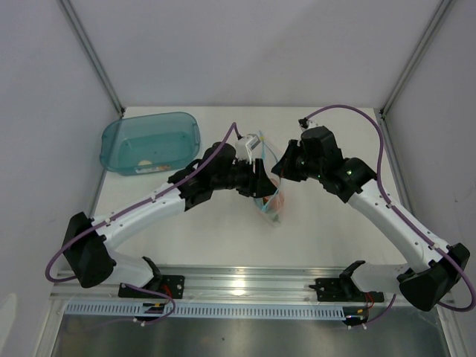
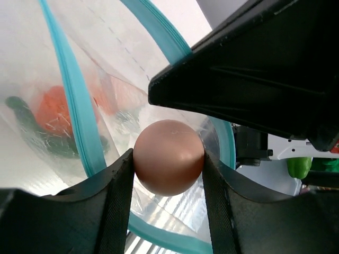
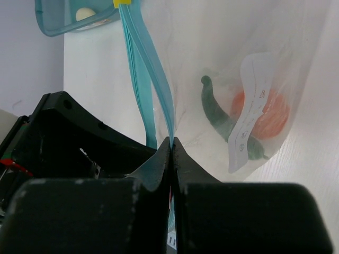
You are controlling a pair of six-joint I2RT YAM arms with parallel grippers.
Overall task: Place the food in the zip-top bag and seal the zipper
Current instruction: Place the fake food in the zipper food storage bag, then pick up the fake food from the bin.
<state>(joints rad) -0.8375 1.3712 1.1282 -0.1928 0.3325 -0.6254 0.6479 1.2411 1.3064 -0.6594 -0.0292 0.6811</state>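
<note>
The clear zip-top bag (image 1: pixel 269 204) hangs between both arms at mid-table. My left gripper (image 2: pixel 168 174) is opening around the cream-brown egg (image 2: pixel 168 156) at the bag's open mouth, inside the light-blue zipper (image 2: pixel 74 111). The orange fruit (image 2: pixel 53 108) and the green vegetable (image 2: pixel 32 129) lie inside the bag. My right gripper (image 3: pixel 172 145) is shut on one lip of the zipper (image 3: pixel 153 69) and holds the bag (image 3: pixel 296 58) up; the green vegetable (image 3: pixel 220 119) and the orange fruit (image 3: pixel 273 116) show through the plastic.
A teal translucent tub (image 1: pixel 150 141) stands at the back left with a small pale piece (image 3: pixel 85 14) in it. Grey walls close in the left, right and back. A metal rail (image 1: pixel 245 286) runs along the near edge.
</note>
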